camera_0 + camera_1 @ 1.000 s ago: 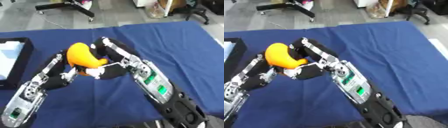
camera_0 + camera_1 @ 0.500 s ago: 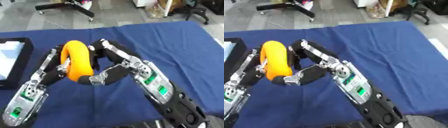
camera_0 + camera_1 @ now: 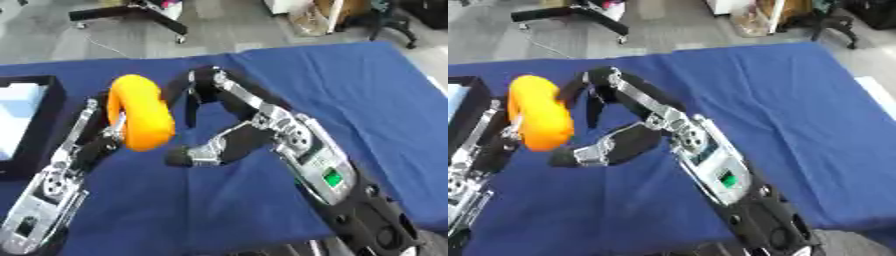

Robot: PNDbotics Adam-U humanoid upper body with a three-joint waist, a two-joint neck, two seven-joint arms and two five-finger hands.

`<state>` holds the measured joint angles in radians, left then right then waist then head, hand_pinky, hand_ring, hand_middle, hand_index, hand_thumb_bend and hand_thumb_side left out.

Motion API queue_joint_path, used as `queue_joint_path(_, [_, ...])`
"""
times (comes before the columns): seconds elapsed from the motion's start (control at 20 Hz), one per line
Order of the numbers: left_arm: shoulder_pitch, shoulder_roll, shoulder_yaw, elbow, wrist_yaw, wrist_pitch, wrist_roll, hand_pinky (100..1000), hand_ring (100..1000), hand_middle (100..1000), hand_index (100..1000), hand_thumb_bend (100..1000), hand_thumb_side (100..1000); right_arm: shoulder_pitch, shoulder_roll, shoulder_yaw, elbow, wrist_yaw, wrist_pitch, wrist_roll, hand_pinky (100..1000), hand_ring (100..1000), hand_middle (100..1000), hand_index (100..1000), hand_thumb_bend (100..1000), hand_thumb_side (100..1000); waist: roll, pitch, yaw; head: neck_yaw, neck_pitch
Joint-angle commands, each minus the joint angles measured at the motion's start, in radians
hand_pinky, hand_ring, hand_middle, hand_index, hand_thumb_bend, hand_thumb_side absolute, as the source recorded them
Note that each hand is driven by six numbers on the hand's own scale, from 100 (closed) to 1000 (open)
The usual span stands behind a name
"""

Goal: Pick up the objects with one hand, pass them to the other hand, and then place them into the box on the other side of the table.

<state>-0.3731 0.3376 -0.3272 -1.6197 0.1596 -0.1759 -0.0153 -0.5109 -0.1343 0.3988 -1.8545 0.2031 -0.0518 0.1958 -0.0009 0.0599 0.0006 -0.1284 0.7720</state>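
orange curved object (image 3: 140, 118) held above blue-covered worktop (image 3: 350, 85), left of centre. left hand (image 3: 103, 142) under and behind it, fingers and thumb on its left side, grasping it. right hand (image 3: 210, 120) just beside object on its right; fingers spread and released, upper ones (image 3: 199, 87) arching near object's top, thumb (image 3: 194, 155) pointing toward its lower end, gap visible between. black-rimmed box (image 3: 39, 130) with pale inside at worktop's left edge, near left arm. floor and black stand base (image 3: 131, 12) beyond far edge.
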Motion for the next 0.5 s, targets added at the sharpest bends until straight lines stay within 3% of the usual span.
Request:
queue_joint_path(0.05, [-0.001,0.047,0.057,-0.009,-0.020,-0.001,0.054,576,614,453,424,100,499,-0.006,-0.015,-0.041,-0.042,0.056,-0.012,-0.094,512,443,609,781,677,449,0.005,-0.016,0.001,0.008,-0.002])
queue_joint_path(0.25, [0.015,0.102,0.128,-0.007,-0.058,0.013,0.136,578,615,458,430,100,502,0.012,-0.019,-0.057,-0.036,0.084,-0.016,-0.167,507,437,598,776,669,452,0.013,-0.021,0.004,0.066,-0.002])
queue_joint_path(0.5, [0.017,0.191,0.226,0.035,-0.124,0.061,0.257,575,606,457,433,100,510,0.030,-0.023,-0.048,-0.017,0.093,-0.024,-0.171,500,428,590,773,667,446,0.025,-0.027,0.006,0.210,-0.003])
